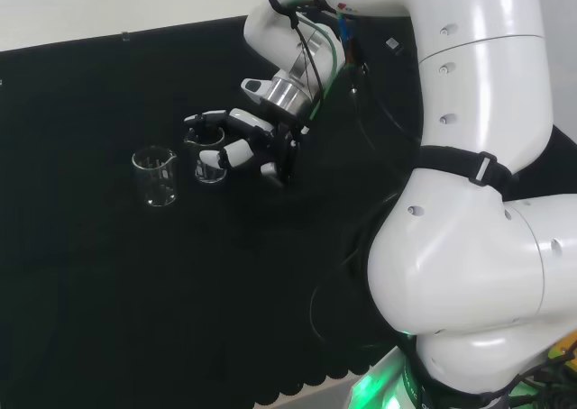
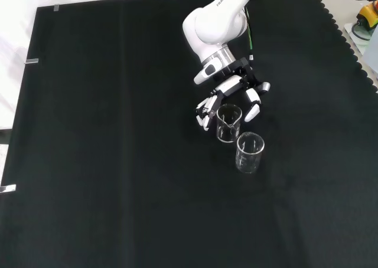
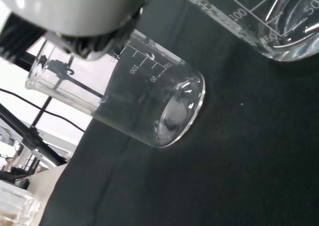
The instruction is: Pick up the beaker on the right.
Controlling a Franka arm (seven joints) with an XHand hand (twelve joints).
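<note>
Glass beakers (image 2: 229,123), two; one hand (image 2: 231,90).

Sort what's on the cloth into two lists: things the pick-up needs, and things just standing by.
Needed:
- the hand, fingers spread round the near beaker, not closed on it
- the near beaker, on the right in the head view

Standing by:
- the far beaker, apart to the left
- the black cloth

I read scale marks 100 and 50 on one beaker (image 3: 149,96); 100 and 50 on another beaker (image 3: 259,17).
</note>
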